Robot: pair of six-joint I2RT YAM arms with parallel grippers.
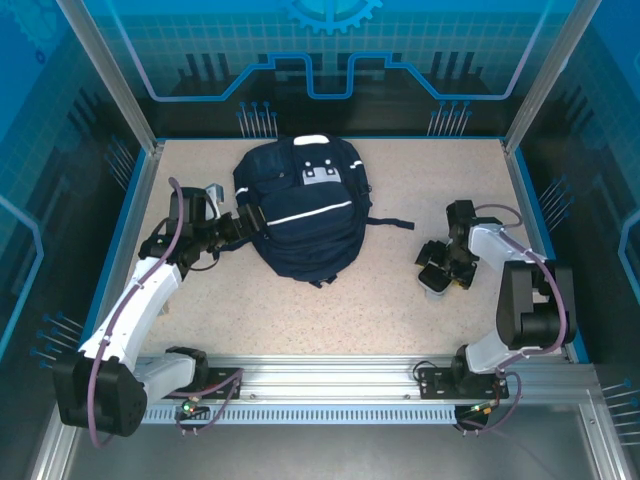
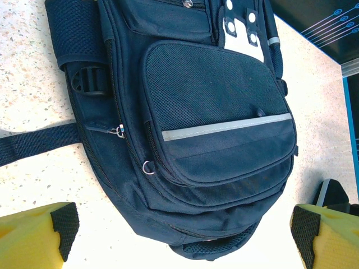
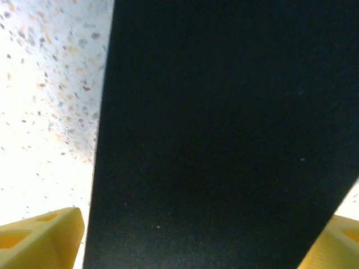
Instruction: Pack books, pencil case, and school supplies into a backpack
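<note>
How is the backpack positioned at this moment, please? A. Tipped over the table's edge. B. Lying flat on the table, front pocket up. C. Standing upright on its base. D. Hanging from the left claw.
B: the backpack lies flat on the table, its white stripe and grey patch facing up.

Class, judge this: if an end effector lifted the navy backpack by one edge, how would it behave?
Probably floppy: the backpack is soft fabric, lying slumped. Pushed, it may bunch rather than slide, and its loose strap could trail. Unlikely to tip, resting broad-side down.
</note>
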